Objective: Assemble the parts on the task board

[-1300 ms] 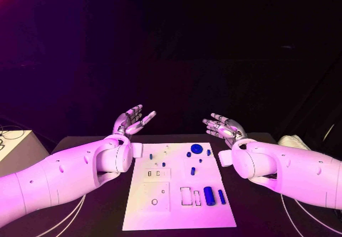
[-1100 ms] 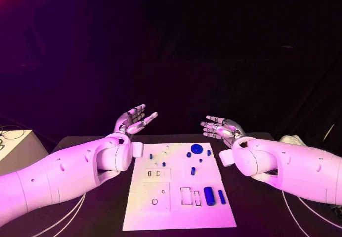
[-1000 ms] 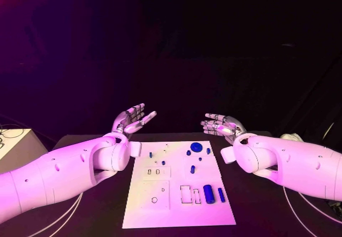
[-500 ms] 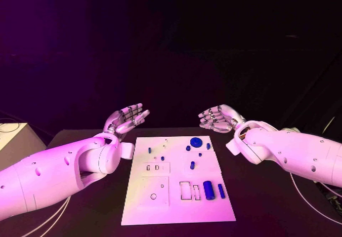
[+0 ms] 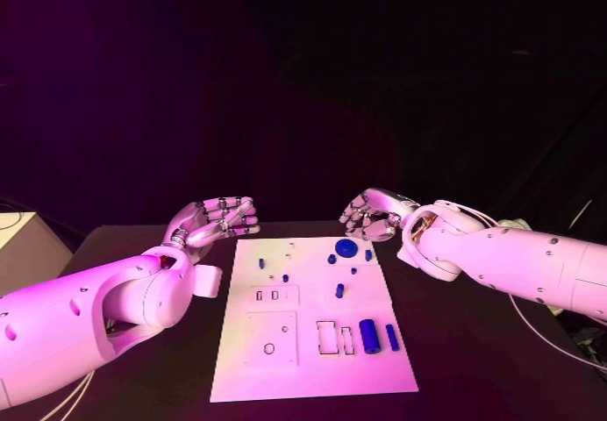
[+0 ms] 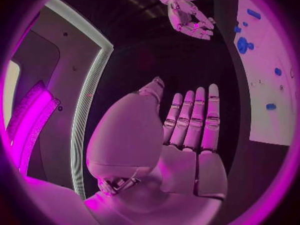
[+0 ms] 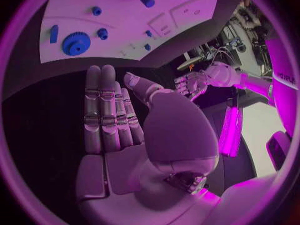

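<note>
Dark room behind the black table (image 5: 481, 351).

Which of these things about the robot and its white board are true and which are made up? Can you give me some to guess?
1. Both hands hold nothing. True: the left hand and the right hand are empty, up near the far end of the task board.
2. The blue gear lies at the far end of the board. True.
3. The left hand is pressing on the board. False: it hangs beside the board's far left corner, apart from it.
4. The big blue cylinder lies near the board's right edge, close to the robot. True.
5. The board is black. False: the board is white; the table is black.
</note>
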Robot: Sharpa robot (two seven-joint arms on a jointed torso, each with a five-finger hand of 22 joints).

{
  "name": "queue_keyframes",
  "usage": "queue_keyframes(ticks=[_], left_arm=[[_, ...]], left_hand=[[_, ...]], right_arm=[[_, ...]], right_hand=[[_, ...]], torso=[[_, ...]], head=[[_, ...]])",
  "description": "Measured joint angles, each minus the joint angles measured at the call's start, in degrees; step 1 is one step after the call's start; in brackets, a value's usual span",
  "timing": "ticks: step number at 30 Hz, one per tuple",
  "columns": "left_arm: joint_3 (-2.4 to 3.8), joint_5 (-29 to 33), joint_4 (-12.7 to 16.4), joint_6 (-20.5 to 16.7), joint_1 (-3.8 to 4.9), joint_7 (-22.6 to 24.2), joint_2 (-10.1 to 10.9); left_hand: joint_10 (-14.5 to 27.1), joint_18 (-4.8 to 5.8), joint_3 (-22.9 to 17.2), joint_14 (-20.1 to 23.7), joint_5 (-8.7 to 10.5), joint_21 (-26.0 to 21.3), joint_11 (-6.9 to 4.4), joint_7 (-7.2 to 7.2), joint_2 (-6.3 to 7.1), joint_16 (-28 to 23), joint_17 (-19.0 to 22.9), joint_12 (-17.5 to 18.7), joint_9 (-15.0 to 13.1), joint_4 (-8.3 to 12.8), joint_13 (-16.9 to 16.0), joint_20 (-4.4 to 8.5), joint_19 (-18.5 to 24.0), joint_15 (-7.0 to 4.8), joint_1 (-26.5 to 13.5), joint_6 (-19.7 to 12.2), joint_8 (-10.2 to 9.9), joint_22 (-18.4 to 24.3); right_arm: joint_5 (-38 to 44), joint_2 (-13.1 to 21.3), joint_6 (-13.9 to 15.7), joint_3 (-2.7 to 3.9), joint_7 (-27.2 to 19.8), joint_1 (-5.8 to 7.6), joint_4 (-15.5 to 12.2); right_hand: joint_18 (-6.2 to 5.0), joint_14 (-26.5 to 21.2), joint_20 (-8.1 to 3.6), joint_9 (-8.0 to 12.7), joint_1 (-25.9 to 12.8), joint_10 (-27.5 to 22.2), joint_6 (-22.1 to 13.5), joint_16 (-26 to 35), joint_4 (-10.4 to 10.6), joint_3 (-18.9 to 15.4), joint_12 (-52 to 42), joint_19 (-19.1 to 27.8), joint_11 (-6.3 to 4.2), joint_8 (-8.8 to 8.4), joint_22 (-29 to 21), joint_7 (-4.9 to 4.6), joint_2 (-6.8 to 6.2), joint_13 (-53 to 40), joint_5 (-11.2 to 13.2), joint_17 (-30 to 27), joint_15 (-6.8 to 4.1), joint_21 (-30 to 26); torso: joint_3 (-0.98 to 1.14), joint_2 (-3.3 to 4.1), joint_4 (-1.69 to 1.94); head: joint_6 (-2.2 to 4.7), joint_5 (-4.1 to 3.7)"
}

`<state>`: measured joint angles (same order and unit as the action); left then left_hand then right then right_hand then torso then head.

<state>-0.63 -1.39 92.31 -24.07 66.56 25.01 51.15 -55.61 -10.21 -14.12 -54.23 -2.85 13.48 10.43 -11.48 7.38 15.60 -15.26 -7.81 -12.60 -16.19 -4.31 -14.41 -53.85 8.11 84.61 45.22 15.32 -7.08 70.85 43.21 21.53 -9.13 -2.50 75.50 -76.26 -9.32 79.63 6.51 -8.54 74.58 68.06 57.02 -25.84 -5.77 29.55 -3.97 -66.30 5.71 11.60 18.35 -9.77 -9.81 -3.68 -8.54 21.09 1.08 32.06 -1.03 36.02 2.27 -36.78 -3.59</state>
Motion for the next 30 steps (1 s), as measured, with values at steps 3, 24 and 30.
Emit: queue_keyframes(ticks=[3, 24, 30], left_arm=[[0.05, -0.2, 2.0, 0.8, 0.02, 0.0, 1.2], [0.27, -0.9, 8.7, 3.2, 0.02, -0.5, 3.9], [0.27, -1.0, 8.8, 3.2, 0.02, -0.7, 3.9]], left_hand=[[-1.9, 0.0, -0.2, -3.1, 0.0, 2.3, -0.95, -0.4, 0.41, 2.6, -2.0, 0.0, 0.1, 0.2, 0.0, 1.42, -3.2, -1.13, 0.9, 1.0, 0.5, -1.0], [-2.9, 0.01, -0.4, -3.5, 0.0, 6.8, -1.12, -0.2, 1.21, 7.2, -6.8, 2.1, 0.4, 0.5, 0.3, 2.95, -5.5, -1.96, 1.7, 1.2, 0.2, -3.9], [-2.9, 0.01, -0.4, -3.1, 0.0, 7.2, -1.12, -0.2, 1.21, 7.6, -7.2, 2.3, 0.5, 0.5, 0.3, 2.95, -5.5, -1.95, 1.7, 1.2, 0.2, -4.1]], right_arm=[[4.0, -0.3, -1.5, 0.0, 1.6, 0.13, -0.1], [16.3, -2.9, -6.7, -0.03, 7.0, -0.34, 1.9], [17.3, -3.1, -7.6, -0.03, 7.6, -0.49, 2.2]], right_hand=[[1.42, 3.9, -1.38, -1.1, -1.3, 1.0, 1.6, -25.1, 1.8, 2.3, 0.3, -8.9, -0.79, -1.26, 24.6, 0.79, -3.36, -0.2, 0.8, 22.5, -0.99, 23.0], [4.05, 4.5, -0.53, -2.8, -0.7, -4.0, 1.5, -49.7, 3.4, 0.2, 0.1, -13.6, -0.08, -1.88, 47.2, 0.81, -4.0, -0.2, 0.8, 45.6, -0.59, 41.2], [4.05, 4.5, -0.35, -2.9, -0.7, -4.2, 1.5, -50.5, 3.6, 0.1, 0.1, -13.8, 0.11, -2.1, 47.5, 0.81, -4.0, -0.2, 0.8, 46.4, -0.59, 41.4]], torso=[[-0.15, 0.63, 0.31], [-1.02, 3.83, 2.23], [-1.22, 4.32, 2.57]], head=[[0.12, -0.57], [0.55, -2.7], [0.4, -2.89]])
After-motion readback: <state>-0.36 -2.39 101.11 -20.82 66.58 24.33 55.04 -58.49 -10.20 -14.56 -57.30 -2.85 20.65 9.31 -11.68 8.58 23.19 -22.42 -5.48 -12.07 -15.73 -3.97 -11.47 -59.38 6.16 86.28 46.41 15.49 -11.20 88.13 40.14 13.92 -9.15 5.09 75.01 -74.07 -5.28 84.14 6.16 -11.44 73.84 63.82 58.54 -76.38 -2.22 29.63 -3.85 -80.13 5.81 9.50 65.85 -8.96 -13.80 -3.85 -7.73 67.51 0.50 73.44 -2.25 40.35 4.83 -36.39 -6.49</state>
